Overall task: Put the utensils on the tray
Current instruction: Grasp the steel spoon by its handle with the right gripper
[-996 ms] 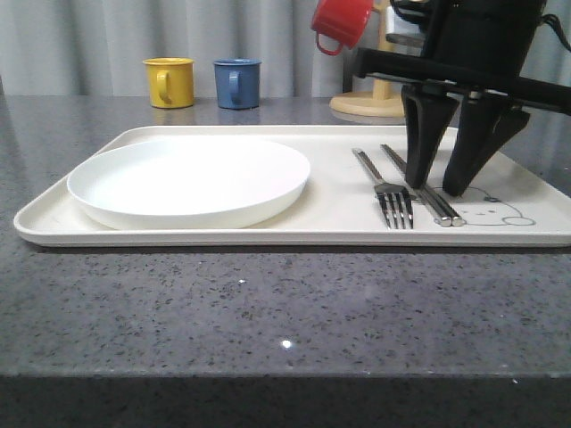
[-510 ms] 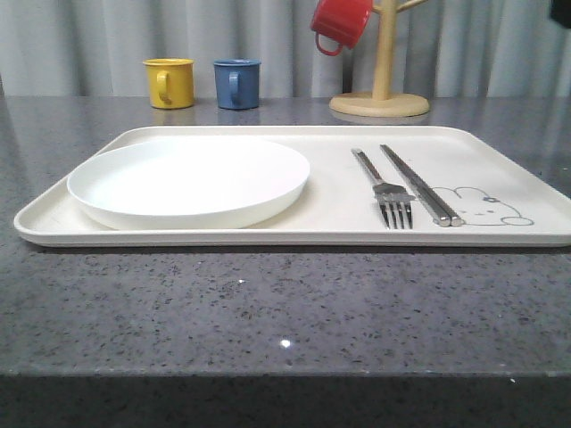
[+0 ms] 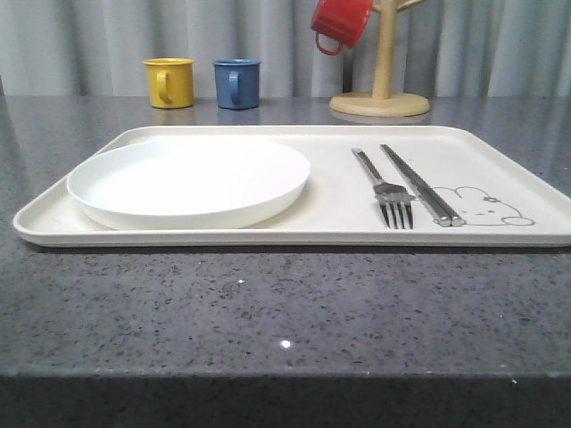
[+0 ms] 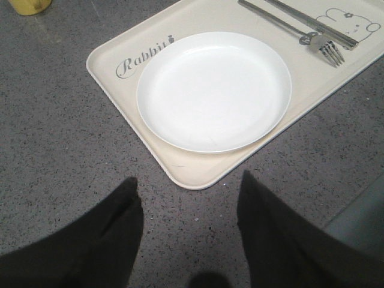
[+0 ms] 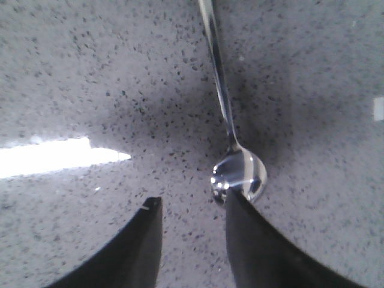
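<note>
Both claws are spread apart and hold nothing. One is the right claw, seen from its own wrist camera — it hangs low over the grey speckled table, and one of its dark fingers is right at the bowl of the long-handled spoon; I cannot tell if it touches. That spoon lies flat on the table, with its thin handle running away from the claw. Its other finger is in the air over bare table, to the left of the bowl in view. Next is the left claw, which hovers over the table near a corner of the cream tray, with its two fingers wide apart. On the tray sits the round white plate, on the left side next to the word "Rabbit". Over on the right side the silver fork and the pair of flat chopsticks lie side by side, close together — the chopstick tips end by the little rabbit drawing. Behind the tray stand a yellow mug and a blue mug, and a red mug hangs on a wooden mug stand.
</note>
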`<state>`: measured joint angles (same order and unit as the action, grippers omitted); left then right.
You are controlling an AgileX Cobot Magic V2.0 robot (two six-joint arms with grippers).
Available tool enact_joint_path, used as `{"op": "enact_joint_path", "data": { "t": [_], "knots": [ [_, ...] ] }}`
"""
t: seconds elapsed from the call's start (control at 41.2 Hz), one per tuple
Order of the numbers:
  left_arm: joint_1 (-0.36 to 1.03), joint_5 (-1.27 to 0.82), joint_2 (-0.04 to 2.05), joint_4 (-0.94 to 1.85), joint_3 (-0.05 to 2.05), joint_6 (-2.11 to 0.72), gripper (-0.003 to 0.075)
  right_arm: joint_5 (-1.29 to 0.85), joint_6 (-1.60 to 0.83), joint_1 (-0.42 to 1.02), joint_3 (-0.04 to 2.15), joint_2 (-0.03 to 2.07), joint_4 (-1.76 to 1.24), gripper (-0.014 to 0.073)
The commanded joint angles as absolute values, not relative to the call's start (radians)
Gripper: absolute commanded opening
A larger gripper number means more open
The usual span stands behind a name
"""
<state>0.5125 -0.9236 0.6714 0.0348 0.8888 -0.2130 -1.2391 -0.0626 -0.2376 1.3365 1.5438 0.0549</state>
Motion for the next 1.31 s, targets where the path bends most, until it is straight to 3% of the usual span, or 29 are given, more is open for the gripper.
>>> {"op": "enact_joint_path", "data": {
  "t": [0.0,0.559,1.287],
  "knots": [
    [0.51,-0.853,0.67,0.041,0.915,-0.204,0.0347,-1.245,-0.132,-0.244,1.37,1.561,0.08,0.0288],
    [0.51,-0.853,0.67,0.041,0.915,-0.204,0.0347,-1.287,-0.194,-0.28,1.526,1.731,0.137,0.0288],
    [0.51,-0.853,0.67,0.041,0.915,-0.204,0.0347,-1.287,-0.252,-0.34,1.528,1.782,-0.018,0.0288]
  ]
}}
